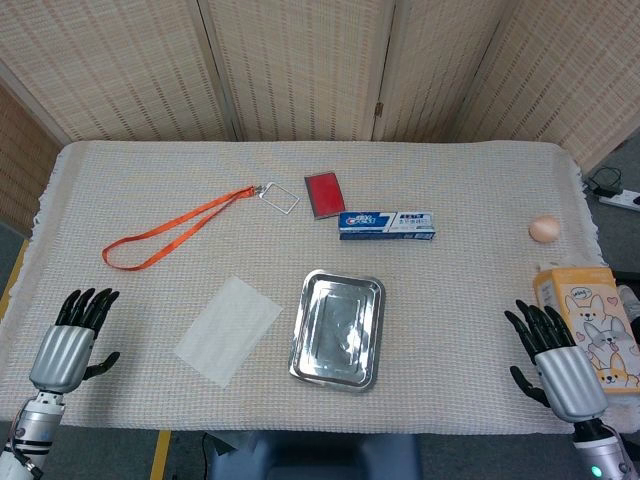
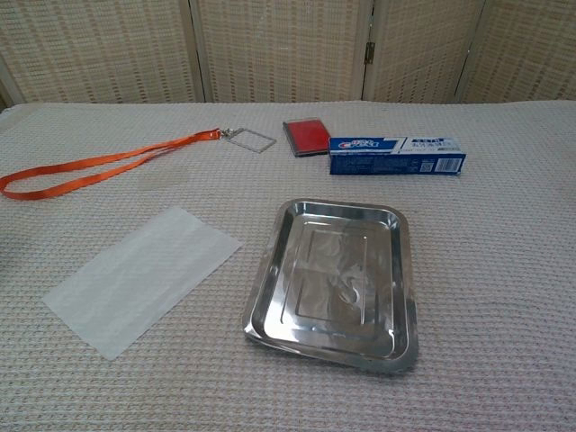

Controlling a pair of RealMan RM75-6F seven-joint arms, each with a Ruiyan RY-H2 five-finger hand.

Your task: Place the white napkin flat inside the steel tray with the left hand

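Note:
The white napkin [image 1: 228, 329] [image 2: 144, 276] lies flat on the table cloth, just left of the steel tray [image 1: 304, 340] [image 2: 270, 270]. The tray is empty and sits near the table's front middle. My left hand [image 1: 72, 342] hovers at the front left corner of the table, fingers spread, holding nothing, well left of the napkin. My right hand [image 1: 552, 352] is at the front right, also with fingers apart and empty. Neither hand shows in the chest view.
An orange lanyard [image 1: 170, 230] [image 2: 99, 162] lies at the back left. A red card [image 1: 324, 193] [image 2: 306, 136] and a blue toothpaste box [image 1: 386, 225] [image 2: 396, 156] sit behind the tray. An egg [image 1: 544, 229] and a cartoon-printed box [image 1: 592, 325] are at the right edge.

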